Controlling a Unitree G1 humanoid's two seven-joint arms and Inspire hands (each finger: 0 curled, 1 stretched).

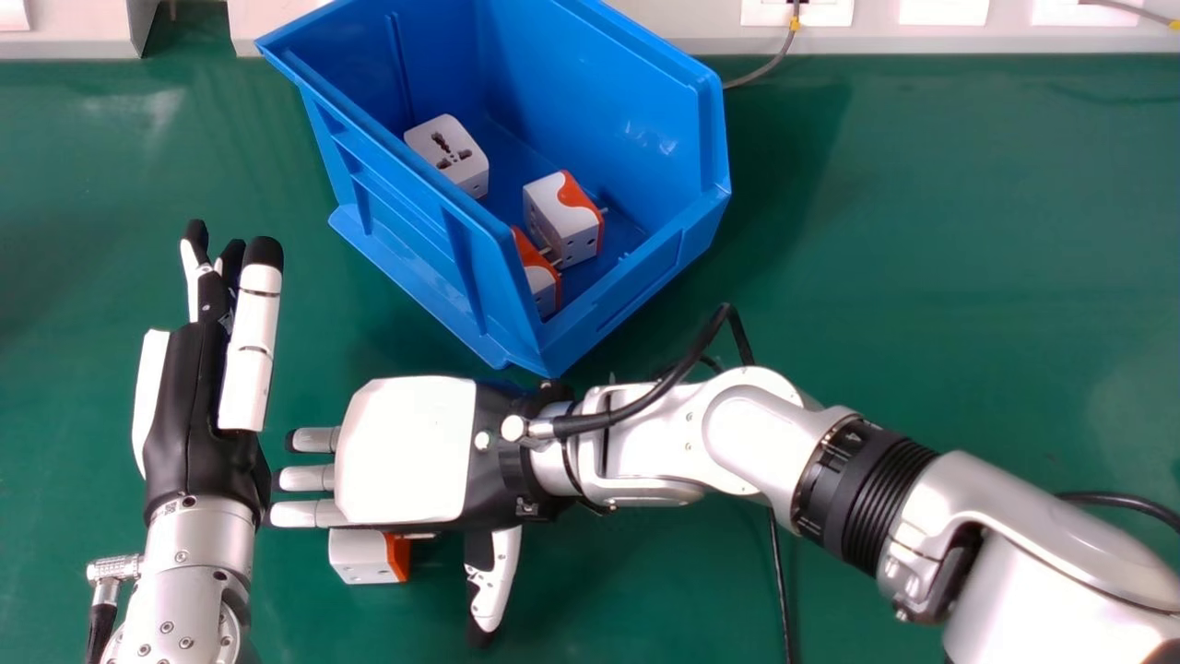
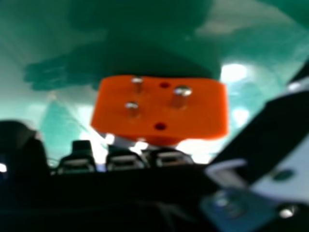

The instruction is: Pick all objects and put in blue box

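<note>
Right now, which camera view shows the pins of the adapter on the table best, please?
The right hand view: its orange face and three pins are plain. The head view shows its white side, partly beneath the right robot hand.

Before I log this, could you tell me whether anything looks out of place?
Nothing looks damaged. The blue box stands askew to the back edge of the green table, and one adapter lies outside the box, partly covered by the right hand.

from my station i saw a green table (image 1: 922, 231) and, along its far edge, a pale strip (image 1: 968, 41) bearing white panels (image 1: 943, 11). a thin grey cable (image 1: 780, 57) with a yellow band (image 1: 795, 24) ran from one panel down to the table; i noticed another cable (image 1: 1129, 9) at the far right.
</note>
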